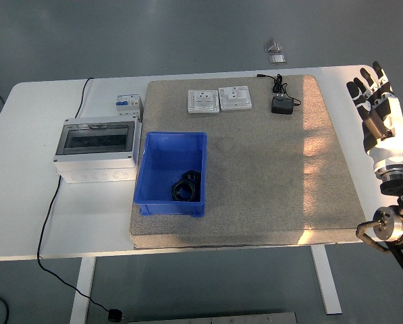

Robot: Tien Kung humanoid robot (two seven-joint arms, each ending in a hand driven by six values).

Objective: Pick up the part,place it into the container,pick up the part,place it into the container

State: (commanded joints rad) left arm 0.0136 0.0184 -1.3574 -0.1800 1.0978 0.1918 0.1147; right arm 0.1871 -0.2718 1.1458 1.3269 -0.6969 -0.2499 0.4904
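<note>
So from the left: a grey electrical box with a clear lid sits on the white table. Right beside it, on the grey felt mat, is the blue plastic container, with the black ring-shaped part inside. Two white wall sockets and a small black adapter lie near the mat's far edge. The right hand is over the table's right edge, fingers spread, holding nothing.

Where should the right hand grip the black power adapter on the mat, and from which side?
Grip the black adapter across its blocky body, coming from above and the right, where the open right hand is. It lies flat on the mat, its cord trailing toward the far edge, so pinching the left and right faces probably avoids the cord.
</note>
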